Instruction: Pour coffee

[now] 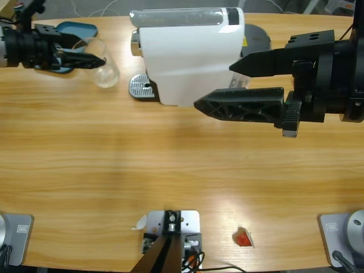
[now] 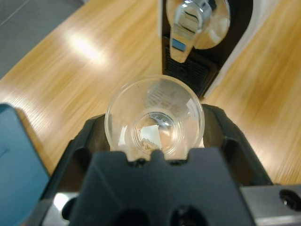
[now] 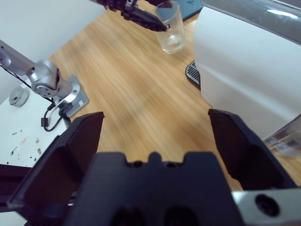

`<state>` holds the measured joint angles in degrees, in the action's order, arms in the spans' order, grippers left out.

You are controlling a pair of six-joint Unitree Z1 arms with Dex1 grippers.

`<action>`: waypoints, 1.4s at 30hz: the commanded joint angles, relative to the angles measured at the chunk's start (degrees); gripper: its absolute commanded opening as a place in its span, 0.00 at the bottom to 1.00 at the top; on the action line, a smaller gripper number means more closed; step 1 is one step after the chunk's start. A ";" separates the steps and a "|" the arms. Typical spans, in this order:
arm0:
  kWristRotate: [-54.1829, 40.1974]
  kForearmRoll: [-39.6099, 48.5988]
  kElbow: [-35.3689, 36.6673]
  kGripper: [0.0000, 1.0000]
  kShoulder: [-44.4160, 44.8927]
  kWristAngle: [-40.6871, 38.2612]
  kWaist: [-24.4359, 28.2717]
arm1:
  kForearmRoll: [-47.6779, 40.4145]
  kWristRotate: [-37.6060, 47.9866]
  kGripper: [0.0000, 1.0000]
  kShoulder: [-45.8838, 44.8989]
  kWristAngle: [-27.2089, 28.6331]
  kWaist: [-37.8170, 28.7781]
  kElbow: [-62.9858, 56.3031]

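Clear glass tumbler held left of the machine, not yet under the spout.

The small clear glass tumbler [image 1: 106,71] looks almost dry; no coffee layer discernible. Left gripper [image 1: 91,60] jaws are clamped on its rim and wall, just beside the white boxy coffee machine [image 1: 187,54]. Chrome spout [image 2: 188,26] and perforated metal drip tray [image 1: 141,87] lie ahead. Advise: keep it level, centre on tray. Right gripper [image 1: 227,85] jaws stand apart, empty.

glass [image 2: 155,117] base: in plain view, clear of left pincer [image 2: 155,155] | coffee: indiscernible
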<state>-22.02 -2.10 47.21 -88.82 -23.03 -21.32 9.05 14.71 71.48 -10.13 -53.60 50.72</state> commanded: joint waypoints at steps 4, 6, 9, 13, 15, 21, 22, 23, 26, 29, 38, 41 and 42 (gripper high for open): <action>-14.42 6.49 8.04 0.00 -13.36 -4.99 -2.04 | 3.59 -0.65 1.00 -2.14 1.43 -0.54 -0.63; -14.80 6.40 8.99 0.00 -14.21 -5.30 -2.63 | 3.61 -0.65 1.00 -2.03 1.43 -0.54 -0.63; -15.07 6.21 9.83 0.00 -16.46 -6.37 -3.20 | 3.61 -0.65 1.00 -1.68 1.43 -0.54 -0.45; -15.07 4.54 10.29 0.00 -19.73 -7.97 -4.04 | 4.08 -0.56 1.00 -2.03 1.43 -0.54 -0.63; -15.07 3.80 11.08 0.00 -20.61 -8.17 -4.37 | 4.58 -0.56 1.00 -2.31 1.42 -0.54 -0.66; -14.98 3.15 13.33 0.00 -22.24 -8.04 -4.43 | 4.75 -0.37 1.00 -2.17 1.43 -0.54 -0.63; -14.98 3.15 13.37 0.00 -22.36 -7.94 -4.36 | 4.73 -0.30 1.00 -2.19 1.43 -0.54 -0.68; -14.98 3.15 13.35 0.00 -22.36 -7.96 -4.15 | 4.75 -0.30 1.00 -2.16 1.43 -0.54 -0.71; -14.22 3.24 12.86 0.00 -22.50 -9.26 -3.88 | 4.68 -0.30 1.00 -1.86 1.35 -0.54 -0.63; -13.19 3.50 11.82 0.17 -22.52 -9.78 -3.81 | 4.66 -0.21 1.00 -1.52 1.35 -0.54 -0.42; -9.70 3.33 10.47 0.63 -20.85 -8.78 -1.10 | 4.66 0.28 1.00 -1.43 1.22 -0.54 -0.54; -9.55 3.24 10.40 0.63 -20.45 -8.78 -0.82 | 4.66 0.41 1.00 -1.05 0.99 -0.54 -0.49; -9.65 3.24 10.43 0.63 -20.43 -8.75 -0.72 | 4.61 0.41 1.00 -0.84 0.87 -0.54 -0.45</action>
<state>-32.80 1.79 59.61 -107.49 -31.46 -23.16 13.19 14.72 70.26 -9.65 -53.61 50.73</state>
